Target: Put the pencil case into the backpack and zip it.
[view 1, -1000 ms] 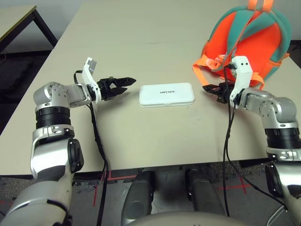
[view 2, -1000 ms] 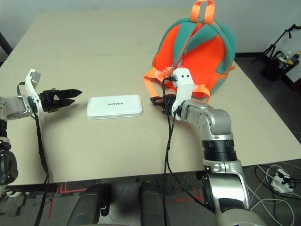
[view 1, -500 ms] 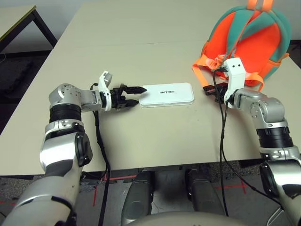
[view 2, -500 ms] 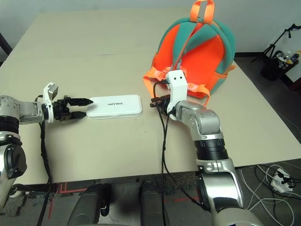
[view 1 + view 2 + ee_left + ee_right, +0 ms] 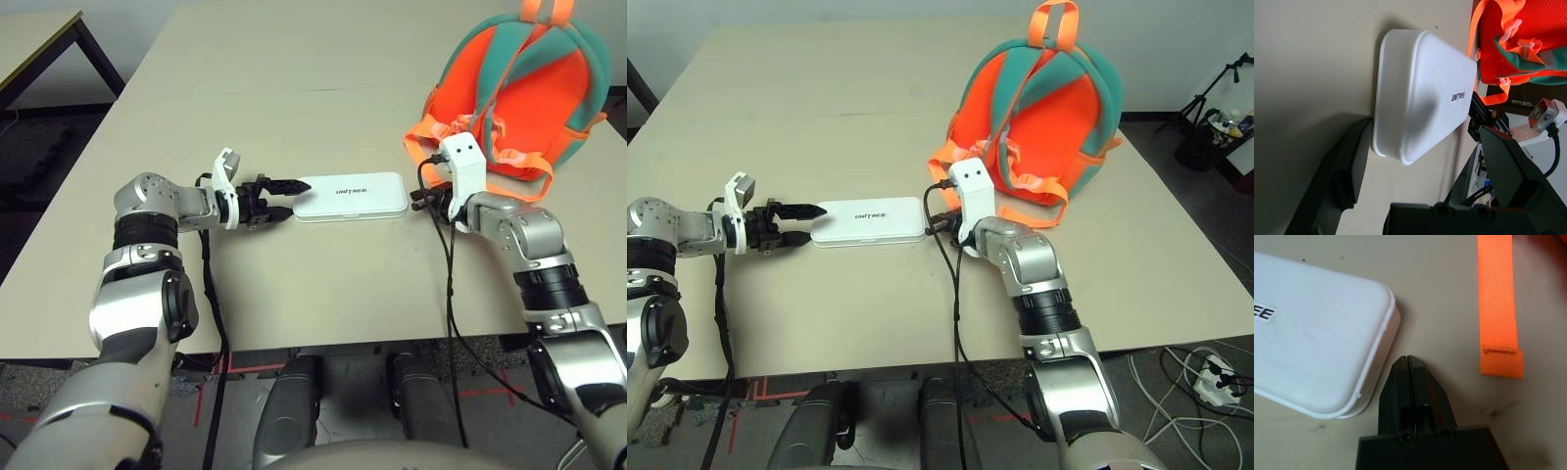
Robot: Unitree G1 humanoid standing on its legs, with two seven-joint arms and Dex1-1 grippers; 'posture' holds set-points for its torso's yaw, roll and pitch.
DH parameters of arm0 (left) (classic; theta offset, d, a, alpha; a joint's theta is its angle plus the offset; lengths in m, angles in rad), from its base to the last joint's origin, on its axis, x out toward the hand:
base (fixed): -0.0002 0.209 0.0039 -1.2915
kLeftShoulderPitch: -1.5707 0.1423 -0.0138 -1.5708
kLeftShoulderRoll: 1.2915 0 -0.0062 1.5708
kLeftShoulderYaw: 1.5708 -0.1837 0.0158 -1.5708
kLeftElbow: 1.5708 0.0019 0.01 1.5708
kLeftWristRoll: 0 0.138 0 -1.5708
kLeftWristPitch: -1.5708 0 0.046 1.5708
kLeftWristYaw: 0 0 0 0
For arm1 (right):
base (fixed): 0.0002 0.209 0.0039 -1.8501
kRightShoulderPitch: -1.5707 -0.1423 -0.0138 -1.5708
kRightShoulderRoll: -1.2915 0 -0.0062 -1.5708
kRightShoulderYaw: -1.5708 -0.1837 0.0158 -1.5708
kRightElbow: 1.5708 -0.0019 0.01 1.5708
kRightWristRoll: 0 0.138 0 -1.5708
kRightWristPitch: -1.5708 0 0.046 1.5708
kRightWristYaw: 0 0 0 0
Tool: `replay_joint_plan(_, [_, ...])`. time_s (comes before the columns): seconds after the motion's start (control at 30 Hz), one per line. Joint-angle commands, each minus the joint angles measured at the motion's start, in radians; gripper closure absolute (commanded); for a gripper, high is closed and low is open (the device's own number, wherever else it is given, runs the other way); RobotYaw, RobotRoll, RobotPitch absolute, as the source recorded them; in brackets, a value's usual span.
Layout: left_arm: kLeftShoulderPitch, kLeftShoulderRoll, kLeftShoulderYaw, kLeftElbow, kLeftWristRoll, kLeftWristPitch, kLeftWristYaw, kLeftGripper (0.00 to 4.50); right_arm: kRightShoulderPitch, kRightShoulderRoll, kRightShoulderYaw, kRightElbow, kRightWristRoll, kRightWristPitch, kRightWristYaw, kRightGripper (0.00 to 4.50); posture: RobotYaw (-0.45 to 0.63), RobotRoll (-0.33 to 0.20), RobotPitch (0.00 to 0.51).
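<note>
"UNITREE" lettering on pencil case (image 5: 352, 196) lid

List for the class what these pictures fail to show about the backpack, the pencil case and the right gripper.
- Backpack, eye views: only its strap side faces the camera; its own body hides the zipper, so open or shut cannot be told.
- Pencil case, right wrist view: the picture's edge cuts off most of its lettering.
- Right gripper, eye views: the wrist camera housing covers all but its fingertips; only the right wrist view shows them shut.
</note>
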Motion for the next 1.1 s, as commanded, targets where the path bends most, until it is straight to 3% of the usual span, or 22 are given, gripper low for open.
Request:
replay_joint_plan(0.03, [0.027, -0.009, -0.013, 0.018, 0.038, -0.035, 0.022, 0.0, -0.01, 0.008, 0.021, 0.018, -0.015, -0.028, 0.024, 4.46, 0.11, 0.0, 0.142])
replay_joint_plan(1.1, [0.063, -0.019, 0.015, 0.006, 0.054, -0.088, 0.056, 0.0, 0.006, 0.074, 0.067, -0.004, -0.053, -0.065, 0.083, 4.46, 0.13, 0.0, 0.156])
